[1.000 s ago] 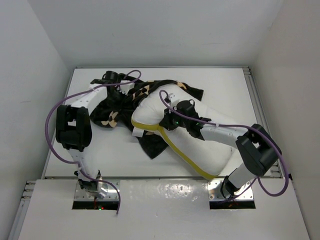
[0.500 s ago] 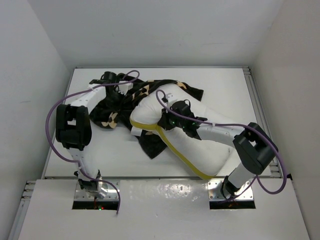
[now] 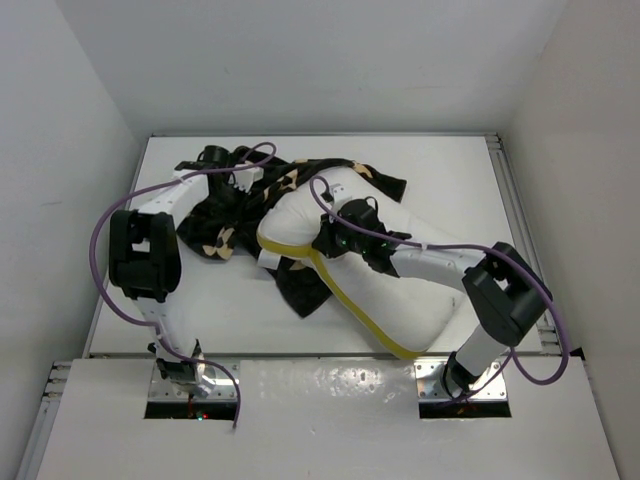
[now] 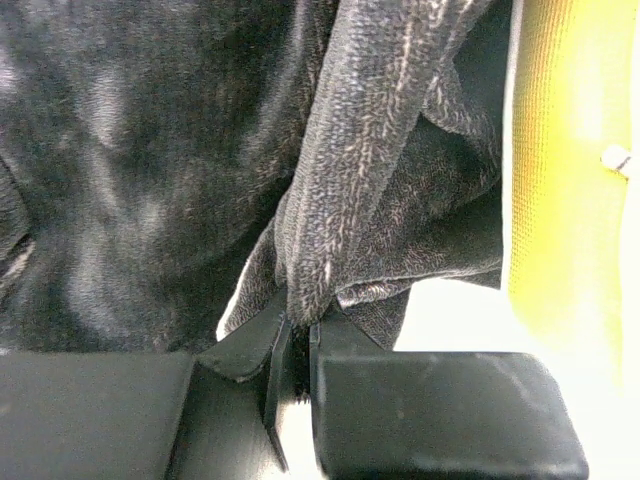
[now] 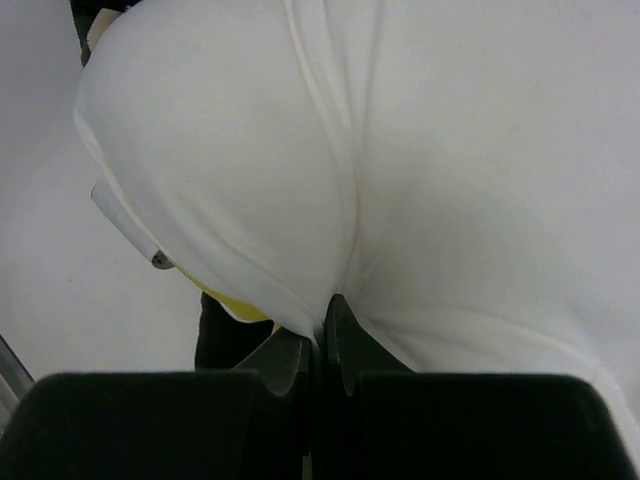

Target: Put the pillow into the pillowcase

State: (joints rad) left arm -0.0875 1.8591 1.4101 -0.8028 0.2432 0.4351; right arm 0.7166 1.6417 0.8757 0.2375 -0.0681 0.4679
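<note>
The white pillow (image 3: 400,290) with yellow piping (image 3: 345,290) lies diagonally across the table, its upper end against the bunched black pillowcase (image 3: 225,215) with tan motifs. My left gripper (image 3: 240,175) is shut on a fold of the pillowcase (image 4: 340,200) at the back left; the yellow piping (image 4: 560,160) shows at the right of the left wrist view. My right gripper (image 3: 325,243) is shut on a pinch of the pillow's white cover (image 5: 250,180) near its upper end. Part of the pillowcase (image 3: 305,290) lies under the pillow. A small white tag (image 3: 272,262) sticks out at the pillow's left.
The white table (image 3: 200,310) is walled by white panels at the left, back and right. Purple cables (image 3: 110,230) loop off both arms above the table. A metal rail (image 3: 520,220) runs along the right edge.
My right gripper has moved a little to the left with the pillow's cover, pushing the pillow's upper end further toward the pillowcase. The left gripper has shifted only slightly.
</note>
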